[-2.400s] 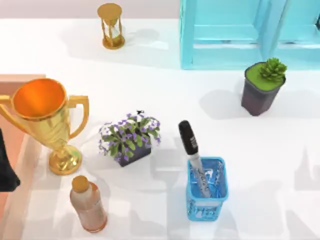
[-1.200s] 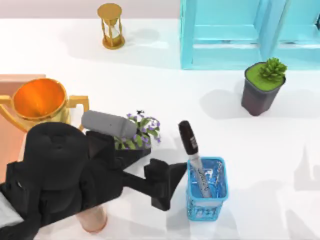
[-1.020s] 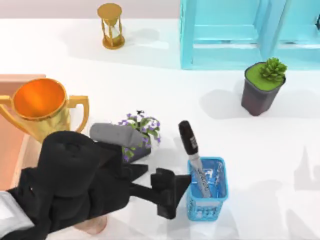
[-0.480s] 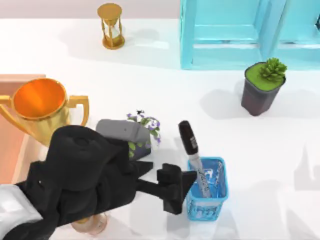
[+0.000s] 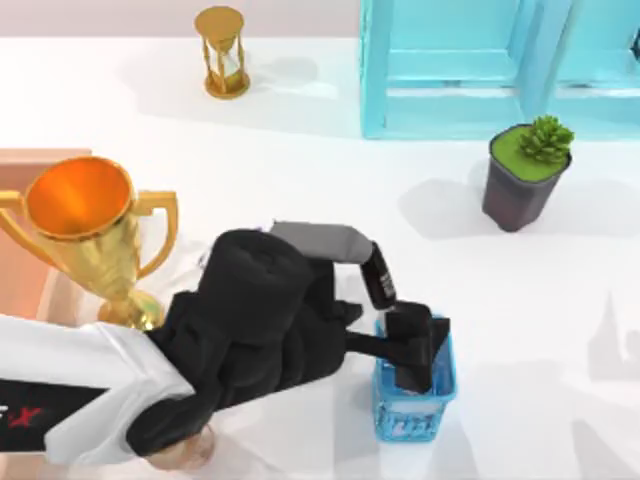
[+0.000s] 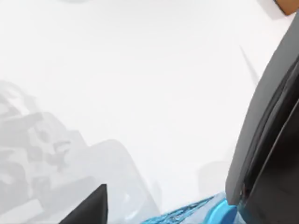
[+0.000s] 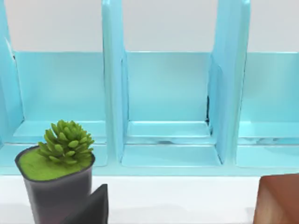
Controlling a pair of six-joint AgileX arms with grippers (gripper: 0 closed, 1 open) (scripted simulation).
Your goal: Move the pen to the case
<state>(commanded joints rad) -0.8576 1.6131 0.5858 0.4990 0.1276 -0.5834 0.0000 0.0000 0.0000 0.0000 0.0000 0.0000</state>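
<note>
One pen stands in the basket, left gripper over it, can't tell grip; it's light, stiff, prob. slick, so you'd pinch the barrel below the cap.

text: red "X" mark on left arm's white sleeve, rest of marking cut off | pen: only black cap visible, no lettering readable | blue basket: no legible print
</note>
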